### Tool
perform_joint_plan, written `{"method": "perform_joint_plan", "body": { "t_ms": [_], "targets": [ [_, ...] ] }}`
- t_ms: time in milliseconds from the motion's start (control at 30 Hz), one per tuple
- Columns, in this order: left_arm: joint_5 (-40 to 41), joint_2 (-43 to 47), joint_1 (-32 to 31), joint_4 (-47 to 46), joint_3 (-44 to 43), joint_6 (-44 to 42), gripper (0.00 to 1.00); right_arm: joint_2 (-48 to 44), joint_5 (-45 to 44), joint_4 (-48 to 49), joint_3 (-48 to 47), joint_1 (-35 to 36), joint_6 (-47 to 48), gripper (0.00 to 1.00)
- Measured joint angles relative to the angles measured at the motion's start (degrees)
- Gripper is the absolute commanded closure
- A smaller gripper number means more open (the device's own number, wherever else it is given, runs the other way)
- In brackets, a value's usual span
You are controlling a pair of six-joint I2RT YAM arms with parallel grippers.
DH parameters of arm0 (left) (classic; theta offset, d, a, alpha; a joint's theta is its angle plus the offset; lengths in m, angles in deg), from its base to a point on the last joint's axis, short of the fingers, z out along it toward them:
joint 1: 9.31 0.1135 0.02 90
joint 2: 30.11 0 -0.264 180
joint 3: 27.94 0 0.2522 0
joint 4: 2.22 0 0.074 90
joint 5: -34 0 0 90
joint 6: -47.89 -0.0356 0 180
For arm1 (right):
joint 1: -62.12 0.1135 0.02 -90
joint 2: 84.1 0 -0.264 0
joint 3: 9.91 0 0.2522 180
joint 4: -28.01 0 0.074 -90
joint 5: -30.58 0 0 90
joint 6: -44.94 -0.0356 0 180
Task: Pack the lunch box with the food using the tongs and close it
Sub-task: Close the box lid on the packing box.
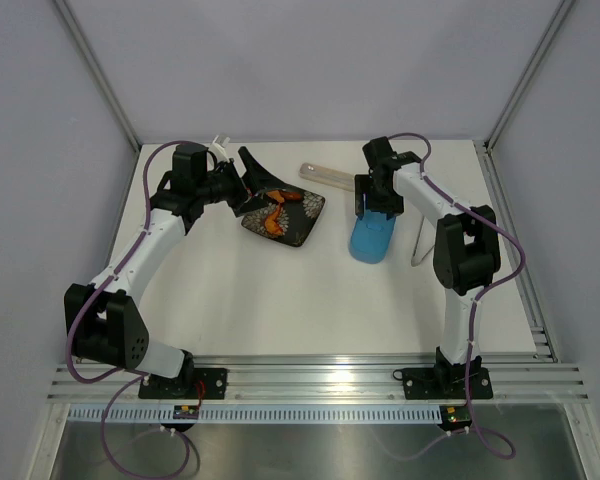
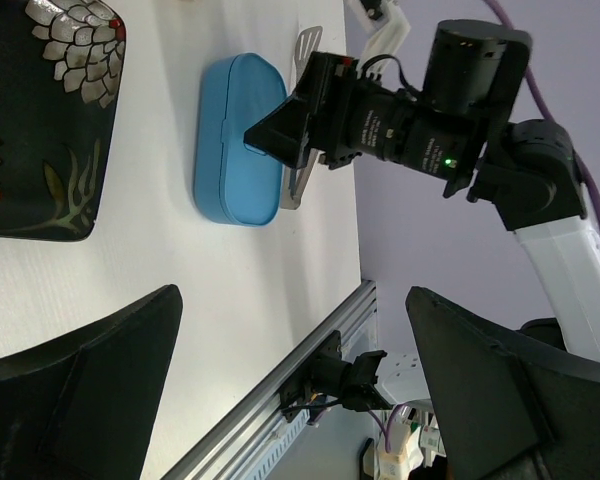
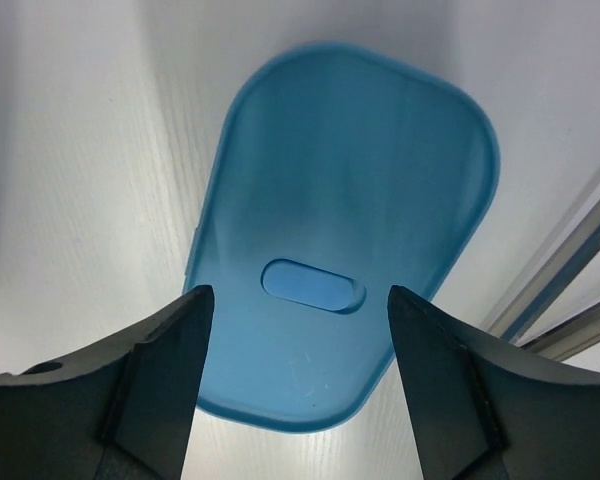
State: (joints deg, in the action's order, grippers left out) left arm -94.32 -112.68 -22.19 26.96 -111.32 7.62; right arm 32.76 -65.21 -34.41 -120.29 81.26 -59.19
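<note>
Now your right jaws hang spread and empty above the lunch box (image 3: 350,180), which runs lengthwise straight ahead.

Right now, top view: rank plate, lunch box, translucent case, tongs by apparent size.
1. black plate
2. lunch box, partly under the right pincer
3. translucent case
4. tongs, about as long as the case but thinner

You face a white table (image 1: 280,300) boxed in by plain pale grey walls (image 1: 40,150), with silver frame posts (image 1: 95,70) under soft, even light.
</note>
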Motion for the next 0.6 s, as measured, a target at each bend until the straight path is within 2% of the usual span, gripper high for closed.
{"method": "perform_joint_plan", "body": {
  "t_ms": [267,433,600],
  "targets": [
    [0.02,-0.09,0.0,0.02,0.0,-0.04,0.01,0.0,-0.74,-1.05,-9.75,-1.05,0.04,0.22],
    [0.0,-0.09,0.0,0.04,0.0,-0.28,0.01,1.66,-0.63,-0.63,-10.03,-2.05,-0.24,0.22],
    [0.0,-0.09,0.0,0.24,0.0,-0.37,0.01,6.03,-0.15,0.83,-6.1,-2.38,-1.4,0.24]
  ]
}}
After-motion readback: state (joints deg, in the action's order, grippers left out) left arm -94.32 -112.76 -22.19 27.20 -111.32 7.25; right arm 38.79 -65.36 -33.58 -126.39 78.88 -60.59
